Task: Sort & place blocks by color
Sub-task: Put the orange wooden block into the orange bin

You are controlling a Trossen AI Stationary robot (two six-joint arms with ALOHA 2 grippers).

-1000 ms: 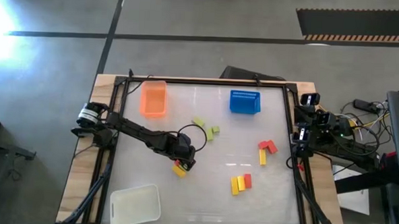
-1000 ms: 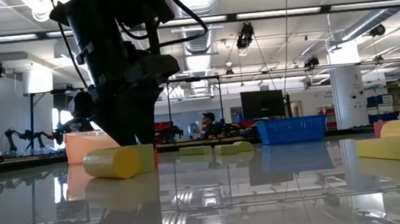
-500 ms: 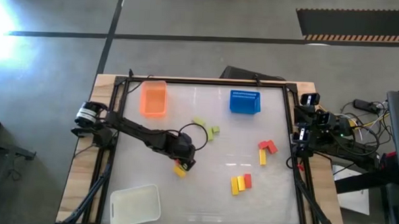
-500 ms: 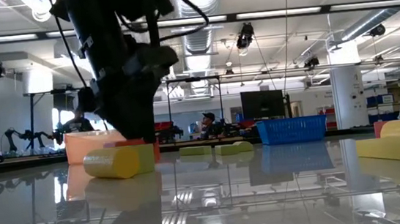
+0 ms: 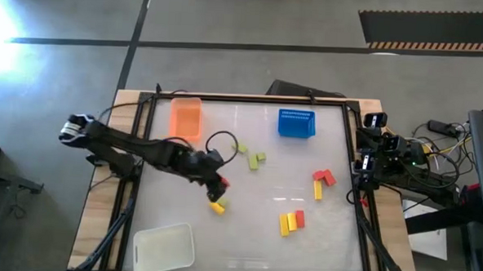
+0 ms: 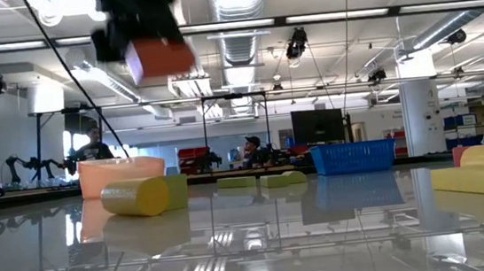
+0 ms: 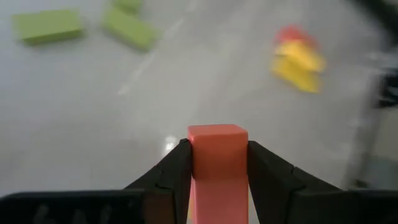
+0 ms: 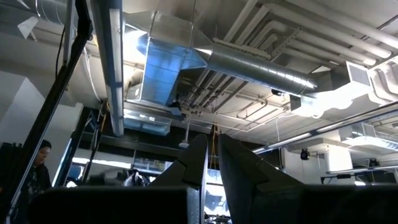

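We are looking down on a bench (image 5: 179,251) carrying three trays and scattered blocks. At the near left corner a white tray (image 5: 165,248) is lying; at the far left an orange tray (image 5: 186,118) is sitting. The left gripper (image 5: 221,184) is hanging above the bench's left half, its fingers (image 7: 176,173) clamping a red block (image 7: 217,165) lifted clear of the surface. Just nearer than it, a yellow block (image 5: 217,206) is lying against a light green one. Toward the middle, three light green blocks (image 5: 252,155) are resting close together. Along the far edge right of centre a blue tray (image 5: 296,123) is standing. Near the front, right of centre, yellow and red blocks (image 5: 292,222) are touching side by side. Toward the right edge another cluster of red and yellow blocks (image 5: 323,181) is lying. The right gripper (image 8: 211,165) is waiting beyond the right edge, pointing up at the ceiling, its fingers pressing together on nothing
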